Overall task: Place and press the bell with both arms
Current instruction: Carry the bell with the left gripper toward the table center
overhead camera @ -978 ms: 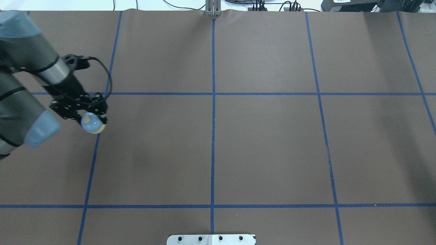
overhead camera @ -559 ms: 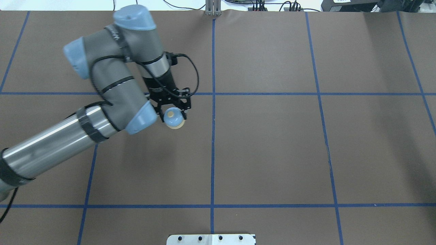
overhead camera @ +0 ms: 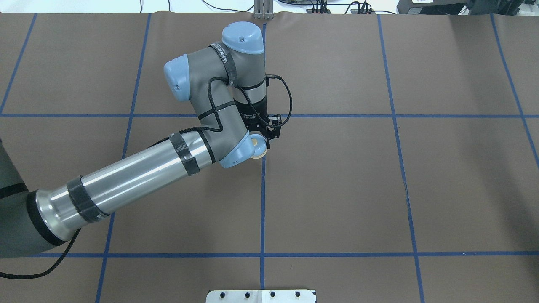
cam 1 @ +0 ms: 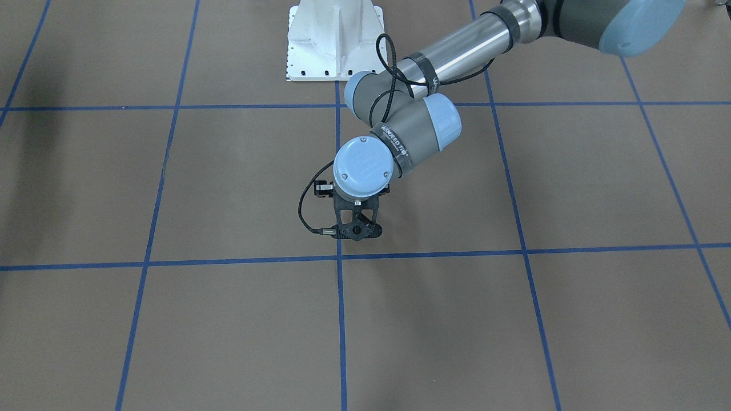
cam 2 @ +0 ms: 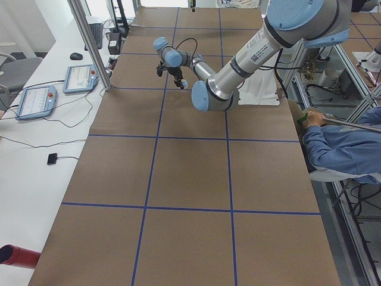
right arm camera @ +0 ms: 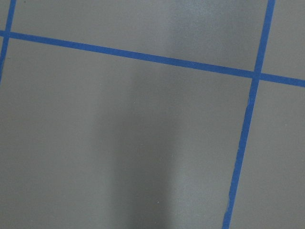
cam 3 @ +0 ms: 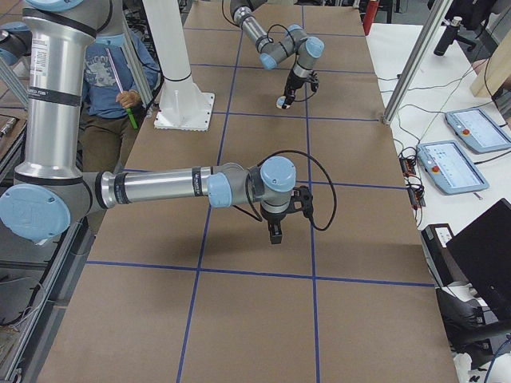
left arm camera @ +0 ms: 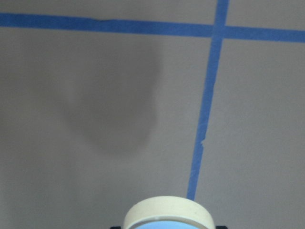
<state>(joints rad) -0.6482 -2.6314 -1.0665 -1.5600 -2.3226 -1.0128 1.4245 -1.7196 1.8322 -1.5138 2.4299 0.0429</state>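
Observation:
My left gripper (overhead camera: 262,145) is shut on the bell (overhead camera: 260,152), a light-blue dome with a cream base. It holds the bell just above the table, at the centre tape line below the tape crossing. The left wrist view shows the bell's cream rim (left arm camera: 169,212) at the bottom edge, with a shadow on the paper beyond it. In the front-facing view the left gripper (cam 1: 357,228) hangs under the wrist cap and the bell is hidden. The right gripper (cam 3: 274,234) shows best in the exterior right view, well above the table. I cannot tell whether it is open or shut.
Brown paper with a blue tape grid (overhead camera: 263,202) covers the table. The white pedestal (cam 1: 334,40) stands at the robot's side. A seated operator (cam 2: 339,149) is beside the table. Touch pendants (cam 3: 451,163) and a metal post (cam 2: 89,42) are on the far bench.
The left arm has swung right from the table's left edge to the centre tape line, still holding the bell. The right arm shows in no earlier frame.

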